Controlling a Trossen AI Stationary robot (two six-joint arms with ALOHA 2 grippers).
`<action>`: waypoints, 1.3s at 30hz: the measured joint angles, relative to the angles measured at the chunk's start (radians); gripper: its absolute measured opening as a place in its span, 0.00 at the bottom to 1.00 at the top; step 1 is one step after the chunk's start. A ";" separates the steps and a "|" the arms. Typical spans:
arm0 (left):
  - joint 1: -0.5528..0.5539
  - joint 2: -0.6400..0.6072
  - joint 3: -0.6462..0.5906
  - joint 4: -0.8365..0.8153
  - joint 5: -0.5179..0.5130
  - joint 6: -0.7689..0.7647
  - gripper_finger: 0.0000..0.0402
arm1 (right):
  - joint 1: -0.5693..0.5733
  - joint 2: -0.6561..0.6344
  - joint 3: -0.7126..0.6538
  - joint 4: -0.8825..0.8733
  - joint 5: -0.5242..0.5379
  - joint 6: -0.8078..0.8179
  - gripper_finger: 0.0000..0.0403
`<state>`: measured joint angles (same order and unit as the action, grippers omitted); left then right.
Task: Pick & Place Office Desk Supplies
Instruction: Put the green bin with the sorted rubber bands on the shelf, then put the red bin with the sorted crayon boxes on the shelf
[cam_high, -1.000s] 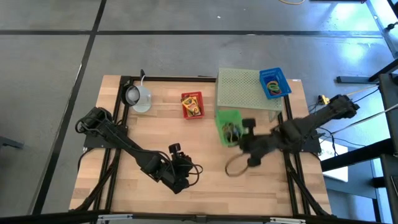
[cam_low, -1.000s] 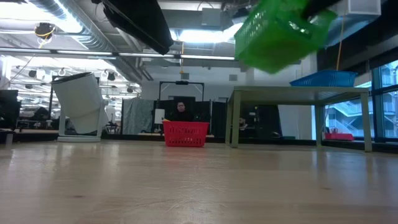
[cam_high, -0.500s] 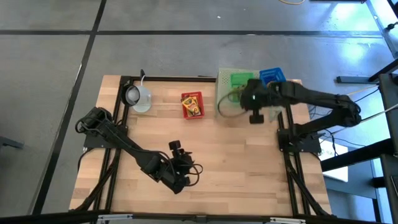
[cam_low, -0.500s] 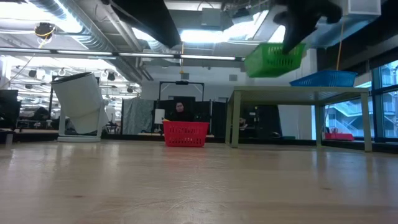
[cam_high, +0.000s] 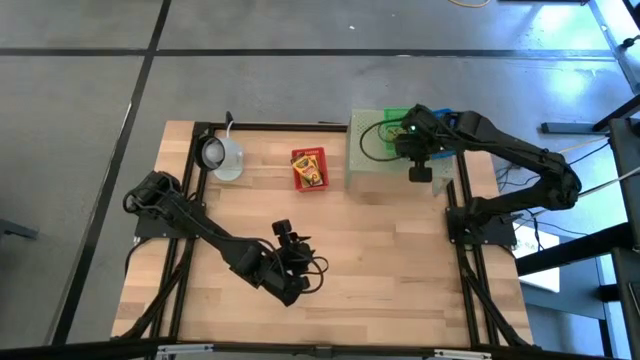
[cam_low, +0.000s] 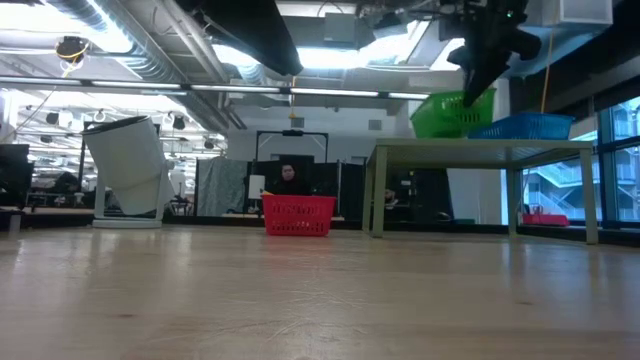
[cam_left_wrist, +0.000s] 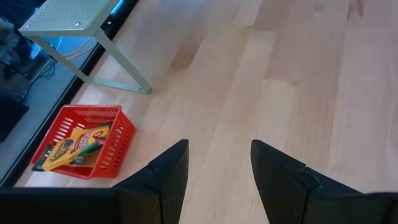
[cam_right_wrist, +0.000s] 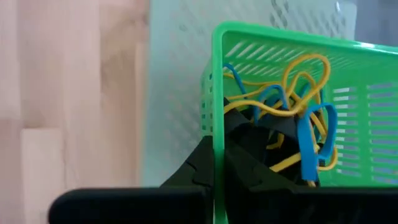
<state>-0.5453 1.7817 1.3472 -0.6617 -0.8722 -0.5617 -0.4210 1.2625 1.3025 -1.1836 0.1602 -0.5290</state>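
Observation:
A green basket (cam_high: 386, 127) holding yellow and blue loops (cam_right_wrist: 298, 93) is over the pale green perforated stand (cam_high: 375, 172) at the far right. My right gripper (cam_right_wrist: 219, 146) is shut on it. In the low view the basket (cam_low: 448, 115) sits level at the stand's top (cam_low: 480, 147); whether it rests there I cannot tell. A small yellow printed box (cam_left_wrist: 74, 144) lies in a red basket (cam_high: 308, 168) at the far middle. My left gripper (cam_high: 292, 248) hangs open over the near middle of the table, its fingers (cam_left_wrist: 168, 174) empty. My right gripper pinches the green basket's side wall at its rim (cam_right_wrist: 217, 118), one finger inside the basket and one outside. The fingers come slanting down from above. The basket sits upright and about level in the hold.
A blue basket (cam_low: 530, 126) stands on the stand right beside the green one. A pale tilted round container (cam_high: 222, 155) sits at the far left. Bare wood fills the table's middle and near part (cam_high: 400, 270).
My right gripper has carried the green basket from the table's middle right toward the far edge and upward, over the stand. The basket, tilted a second ago, has come level and now sits beside the blue basket.

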 joint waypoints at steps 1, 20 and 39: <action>0.000 0.000 0.000 0.000 0.000 0.000 0.42 | -0.009 0.000 0.000 -0.009 0.004 0.000 0.02; -0.003 0.000 0.000 0.000 0.013 0.000 0.42 | -0.043 0.000 -0.016 -0.051 0.008 0.080 0.07; -0.003 0.000 0.000 0.000 0.014 -0.001 0.42 | -0.042 0.000 0.059 -0.052 0.090 0.129 0.28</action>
<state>-0.5480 1.7817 1.3472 -0.6617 -0.8585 -0.5625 -0.4629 1.2629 1.3619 -1.2354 0.2500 -0.4000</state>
